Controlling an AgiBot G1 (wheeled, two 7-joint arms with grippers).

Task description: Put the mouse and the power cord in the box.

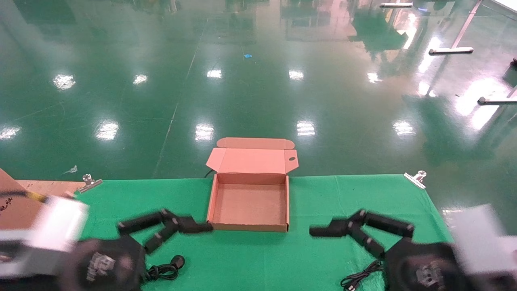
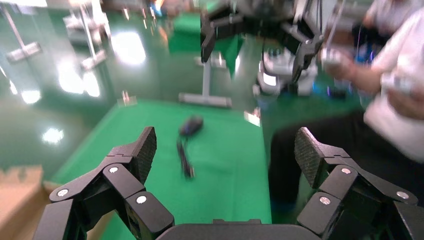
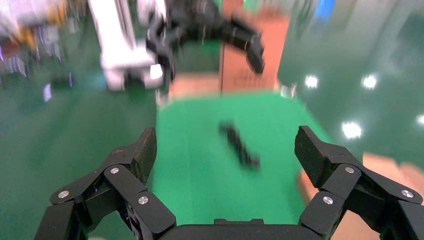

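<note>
Closest to us, at the near edge of the green-covered desk [image 1: 258, 258], we've got the two loose items. The power cord sits at the near left, bunched up, right beside the left arm. Over at the near right lies the mouse, its cable a coiled bundle just beside the right arm.

A bit further in, both pincers hover over the cloth. The left pincer [image 1: 169, 228] points in toward the middle, with its fingers spread wide and nothing between them; one fingertip reaches right up by the near-left corner of the box, and we can't tell if it touches. The right pincer [image 1: 349, 230] mirrors it from the other side, also splayed open and empty, sitting apart from the box's right wall.

Both wrist views back that up: wide gaps between the pads, just green cloth beyond. The left wrist view catches the mouse [image 2: 191, 126] out on the cloth; the right one catches the power cord [image 3: 239, 145].

Past the pincers, the box [image 1: 250, 178] sits in the middle at the far edge, lid flap open and leaning back, empty inside.

Far corners of the desk have metal clips [image 1: 416, 178] holding the cloth.
</note>
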